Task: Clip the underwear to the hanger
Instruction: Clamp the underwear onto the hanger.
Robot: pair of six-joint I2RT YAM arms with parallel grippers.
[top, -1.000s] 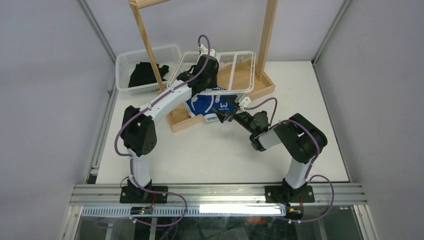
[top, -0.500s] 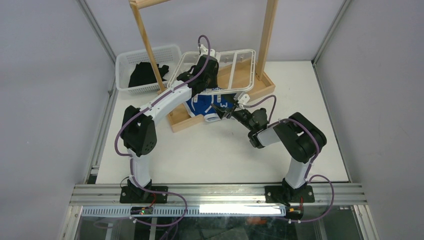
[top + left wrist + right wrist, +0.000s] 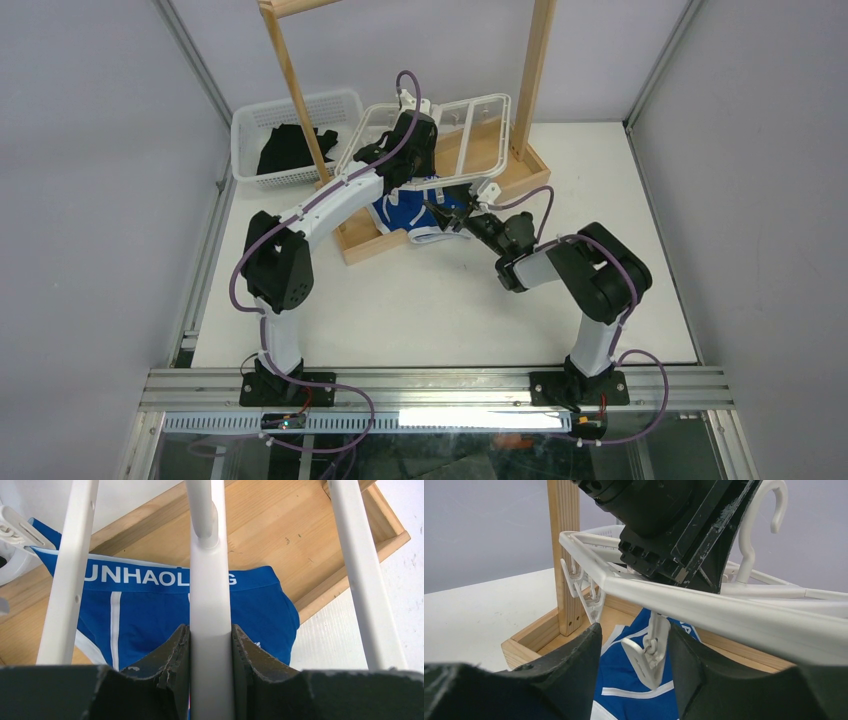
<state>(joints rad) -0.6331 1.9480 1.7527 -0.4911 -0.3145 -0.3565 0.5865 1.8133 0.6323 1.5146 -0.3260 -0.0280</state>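
The white hanger (image 3: 470, 110) is held tilted above the wooden base, its far right side raised. My left gripper (image 3: 405, 150) is shut on its central bar (image 3: 210, 580), pads tight on both sides. The blue underwear (image 3: 400, 215) lies below on the base edge, waistband lettering showing in the left wrist view (image 3: 150, 615). My right gripper (image 3: 445, 215) is open just under the hanger's front rail (image 3: 724, 615). One dangling clip (image 3: 651, 655) hangs between its fingers, with the underwear (image 3: 624, 680) beneath. I cannot tell whether a finger touches the clip.
A white basket (image 3: 250, 115) holding a black garment (image 3: 290, 150) stands at the back left. The tall wooden rack's posts (image 3: 295, 80) rise from a wooden base tray (image 3: 520, 170) close around the hanger. Another clip (image 3: 15, 527) hangs at the left.
The hanger's right side has tilted upward. My right gripper has moved up slightly under the hanger's front rail, around a clip.
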